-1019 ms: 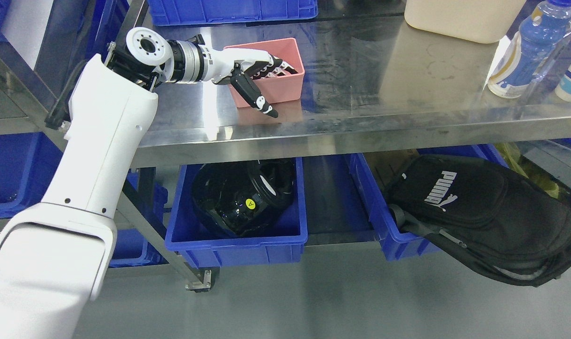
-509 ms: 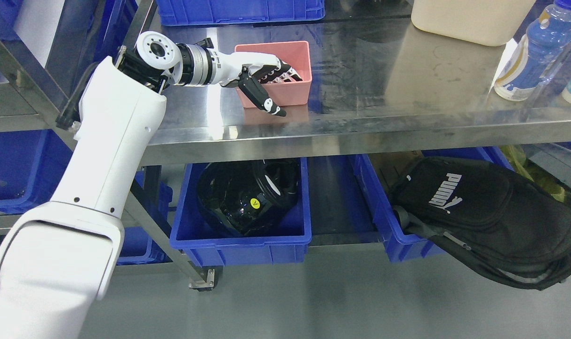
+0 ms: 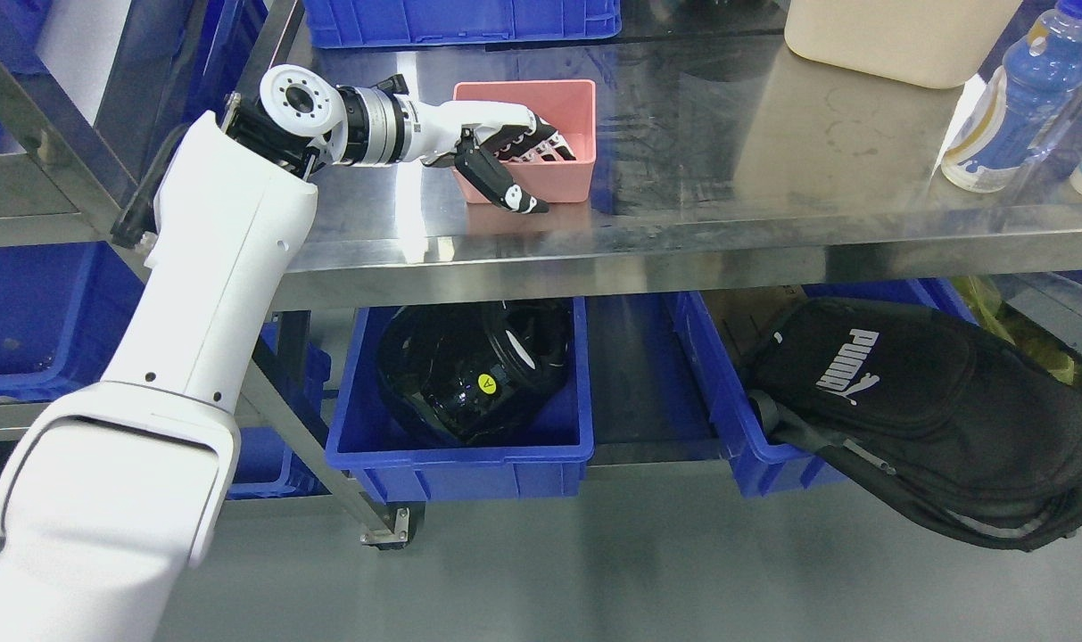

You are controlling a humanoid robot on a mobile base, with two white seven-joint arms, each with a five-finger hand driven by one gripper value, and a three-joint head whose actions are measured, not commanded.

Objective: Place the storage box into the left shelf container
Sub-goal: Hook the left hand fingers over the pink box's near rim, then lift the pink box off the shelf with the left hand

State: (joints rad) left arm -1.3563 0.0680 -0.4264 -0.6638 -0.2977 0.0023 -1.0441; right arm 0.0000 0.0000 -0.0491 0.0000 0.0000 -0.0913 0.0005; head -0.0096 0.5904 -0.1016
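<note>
The left hand [image 3: 505, 152] reaches in from the left and holds the near-left corner of the pink storage box [image 3: 541, 134], fingers inside and thumb outside, on the steel shelf [image 3: 728, 134] near its back left, and the grip looks the same as a moment ago.

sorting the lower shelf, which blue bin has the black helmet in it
The blue bin directly below the pink box; the bin to its right holds a black bag.
</note>
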